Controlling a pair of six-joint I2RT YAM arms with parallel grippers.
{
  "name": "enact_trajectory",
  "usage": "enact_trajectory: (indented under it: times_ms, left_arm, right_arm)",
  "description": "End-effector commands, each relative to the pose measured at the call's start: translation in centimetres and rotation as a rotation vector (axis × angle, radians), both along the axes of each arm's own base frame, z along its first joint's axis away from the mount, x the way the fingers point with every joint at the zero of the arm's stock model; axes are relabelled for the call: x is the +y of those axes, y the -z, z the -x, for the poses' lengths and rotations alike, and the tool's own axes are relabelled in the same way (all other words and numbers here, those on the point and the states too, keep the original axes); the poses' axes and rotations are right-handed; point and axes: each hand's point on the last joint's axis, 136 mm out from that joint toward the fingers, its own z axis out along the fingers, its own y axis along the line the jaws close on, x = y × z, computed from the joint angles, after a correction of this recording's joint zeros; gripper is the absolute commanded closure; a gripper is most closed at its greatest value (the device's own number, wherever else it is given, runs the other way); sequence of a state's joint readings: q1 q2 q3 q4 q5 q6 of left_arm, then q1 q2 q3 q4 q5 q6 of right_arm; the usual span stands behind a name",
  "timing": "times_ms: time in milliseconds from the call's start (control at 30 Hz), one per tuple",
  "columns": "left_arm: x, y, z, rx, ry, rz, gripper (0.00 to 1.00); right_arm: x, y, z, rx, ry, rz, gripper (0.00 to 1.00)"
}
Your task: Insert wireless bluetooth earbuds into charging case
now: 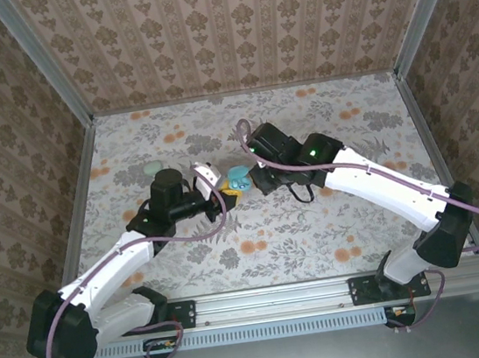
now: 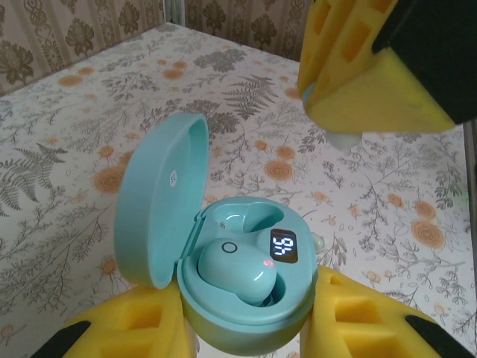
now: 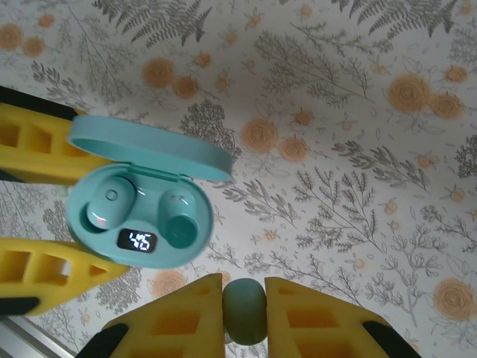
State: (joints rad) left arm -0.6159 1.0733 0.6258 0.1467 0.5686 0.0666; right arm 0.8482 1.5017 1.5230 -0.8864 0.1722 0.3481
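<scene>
**Case clamped open, second bud pinched beside it**

Top external: charging case sits mid-worktop, a small teal speck between the two hands. The left hand reaches it from the left. The right hand is just beside it on the right.

Left wrist: the left hand's yellow fingers are clamped on the case's base from both sides. The opening faces up. The lid stands open on a hinge at the left, nearly upright, showing its smooth hollow inside. One earbud is seated in the nearer socket, with a small red light on it. A lit display shows digits at its right. The right hand hangs above and to the right, apart from the case, with something pale and blurred at its fingertips.

Right wrist: the right hand is closed on the second earbud, a mint-teal rounded bud pinched between both fingers. The case lies up and left of it, near but not touching. The case's oval runs left to right, with the lid on the far side. The empty socket is the one nearer the held bud.
</scene>
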Motion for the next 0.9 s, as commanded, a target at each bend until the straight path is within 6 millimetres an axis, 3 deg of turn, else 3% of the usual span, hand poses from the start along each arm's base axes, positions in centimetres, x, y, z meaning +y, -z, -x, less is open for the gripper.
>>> enact_trajectory:
  times_ms: [0,600,867]
  left_arm:
    - [-0.7,-1.4,0.2,-0.016,0.026,0.049,1.00]
    - [-0.8,-1.2,0.4,-0.016,0.028,0.047,1.00]
    - [-0.7,-1.3,0.5,-0.017,0.027,0.049,1.00]
  right_arm:
    - [0.4,-0.4,-1.2,-0.047,0.051,-0.002,0.83]
    - [2.6,-0.5,-1.4,-0.048,0.022,0.005,0.83]
    - [2.7,1.0,-1.1,-0.022,0.023,0.048,0.83]
